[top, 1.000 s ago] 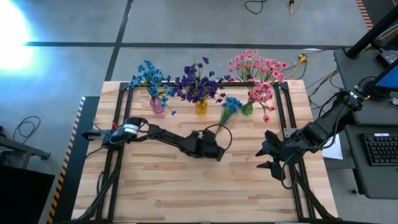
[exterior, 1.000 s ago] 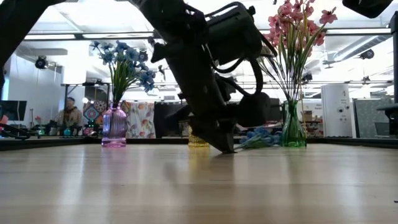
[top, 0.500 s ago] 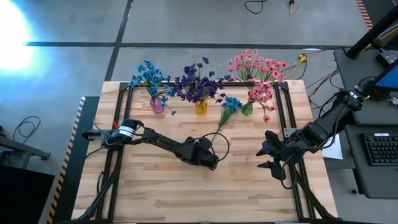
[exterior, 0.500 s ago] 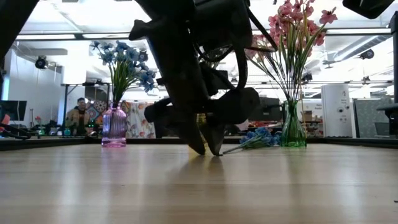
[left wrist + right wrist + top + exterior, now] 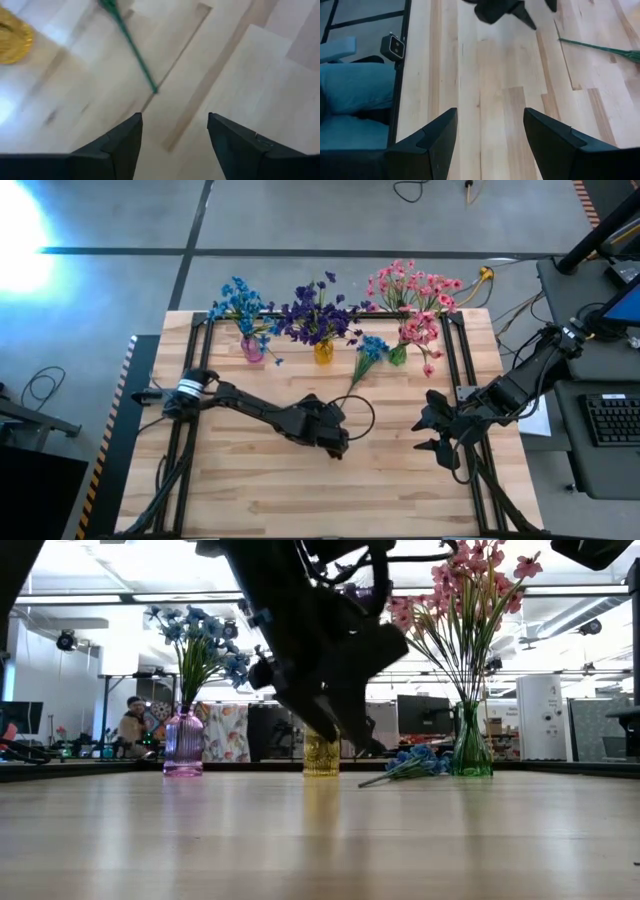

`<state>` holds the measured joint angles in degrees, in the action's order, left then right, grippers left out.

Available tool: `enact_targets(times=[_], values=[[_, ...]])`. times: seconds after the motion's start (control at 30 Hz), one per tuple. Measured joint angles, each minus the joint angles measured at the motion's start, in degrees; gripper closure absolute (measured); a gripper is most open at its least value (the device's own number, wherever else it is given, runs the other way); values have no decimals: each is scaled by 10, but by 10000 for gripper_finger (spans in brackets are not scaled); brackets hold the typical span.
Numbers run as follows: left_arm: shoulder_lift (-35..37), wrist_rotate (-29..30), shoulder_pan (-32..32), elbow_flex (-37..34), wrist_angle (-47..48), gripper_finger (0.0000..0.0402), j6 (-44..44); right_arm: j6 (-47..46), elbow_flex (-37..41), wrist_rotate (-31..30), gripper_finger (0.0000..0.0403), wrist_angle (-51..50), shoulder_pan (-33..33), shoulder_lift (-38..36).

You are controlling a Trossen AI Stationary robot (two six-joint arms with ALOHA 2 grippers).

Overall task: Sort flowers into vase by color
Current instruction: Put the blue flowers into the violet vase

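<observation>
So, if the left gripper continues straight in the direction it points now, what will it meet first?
Probably the thin green stem of the loose blue flower sprig lying on the wooden table; the open left gripper has its tip just ahead, though depth is unclear.

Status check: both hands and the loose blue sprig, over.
Left hand open, empty, over mid-table. Right hand open, waiting at the right edge. Blue sprig lying flat beside the green vase. Nothing blocks it.
</observation>
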<state>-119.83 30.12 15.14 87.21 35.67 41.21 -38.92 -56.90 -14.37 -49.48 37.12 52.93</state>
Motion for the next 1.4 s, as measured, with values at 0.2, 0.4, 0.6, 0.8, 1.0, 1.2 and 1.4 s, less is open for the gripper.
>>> enact_targets(times=[0.2, 0.4, 0.6, 0.8, 1.0, 1.2, 1.4], values=[[13, 9, -3, 0, 3, 188, -1, -1, 0, 9, 184, 1, 0, 0], [-4, 76, -3, 0, -84, 188, -18, -7, 0, 9, 184, 1, 0, 0], [-38, 135, -7, 0, -163, 188, -51, -2, 0, 9, 184, 5, 0, 0], [-74, 135, -12, -1, -204, 188, -99, -1, 0, 9, 184, 5, 0, 0], [-85, 171, -14, -11, -223, 188, -131, -1, 0, 9, 184, 5, 0, 1], [-85, 170, -25, -44, -312, 188, -164, 17, 0, 8, 184, 5, 0, 1], [-84, 142, -57, -93, -456, 188, -202, 29, 0, 5, 184, 5, 0, 1]])
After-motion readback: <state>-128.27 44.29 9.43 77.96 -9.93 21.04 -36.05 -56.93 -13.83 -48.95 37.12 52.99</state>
